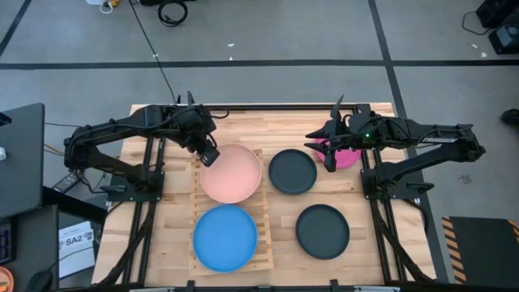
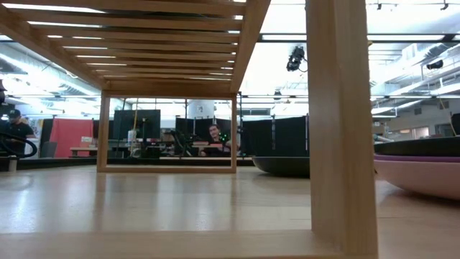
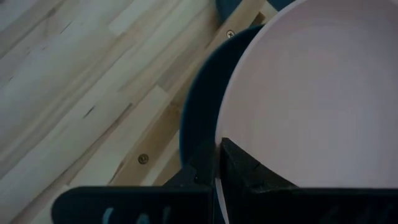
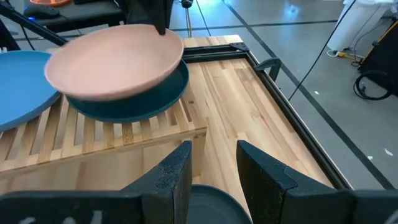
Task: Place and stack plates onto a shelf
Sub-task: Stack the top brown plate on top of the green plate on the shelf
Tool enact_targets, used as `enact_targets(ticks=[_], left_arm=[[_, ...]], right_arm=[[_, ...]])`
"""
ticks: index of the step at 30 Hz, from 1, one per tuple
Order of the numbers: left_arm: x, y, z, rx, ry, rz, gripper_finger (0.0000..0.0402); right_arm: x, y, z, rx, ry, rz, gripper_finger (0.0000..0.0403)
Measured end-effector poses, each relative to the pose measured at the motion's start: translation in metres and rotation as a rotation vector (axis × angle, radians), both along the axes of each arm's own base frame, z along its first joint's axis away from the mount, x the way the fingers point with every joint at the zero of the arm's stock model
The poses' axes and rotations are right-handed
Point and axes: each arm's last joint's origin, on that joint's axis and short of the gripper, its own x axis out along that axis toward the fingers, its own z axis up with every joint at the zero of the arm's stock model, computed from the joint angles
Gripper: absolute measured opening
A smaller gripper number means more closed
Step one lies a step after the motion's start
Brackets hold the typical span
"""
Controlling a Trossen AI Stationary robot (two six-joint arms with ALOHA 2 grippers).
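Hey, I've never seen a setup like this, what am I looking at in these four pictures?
Two dark robot arms work at a wooden table. One picture looks down from above, one looks level across the tabletop, and two come from cameras on the arms' wrists. The left gripper has its fingers shut on the rim of a pink plate, holding it over a teal plate on the slatted shelf, beside a blue plate. One dark grey plate lies on the table, another on top of a stack of plates. The right gripper waits by a magenta plate.
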Motion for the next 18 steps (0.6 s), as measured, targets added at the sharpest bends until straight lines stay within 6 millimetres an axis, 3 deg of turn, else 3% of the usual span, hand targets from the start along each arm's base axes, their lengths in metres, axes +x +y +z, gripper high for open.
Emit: enact_targets(ticks=[10,18], left_arm=[[0.004,0.0008,-0.0034,-0.004,0.018,0.0,0.0016],[0.0074,0.0015,-0.0062,-0.007,0.029,-0.001,0.004]], right_arm=[[0.0,0.0,0.0,-0.006,0.001,0.003,0.0132],[0.0,0.0,0.0,-0.007,0.001,0.003,0.0132]])
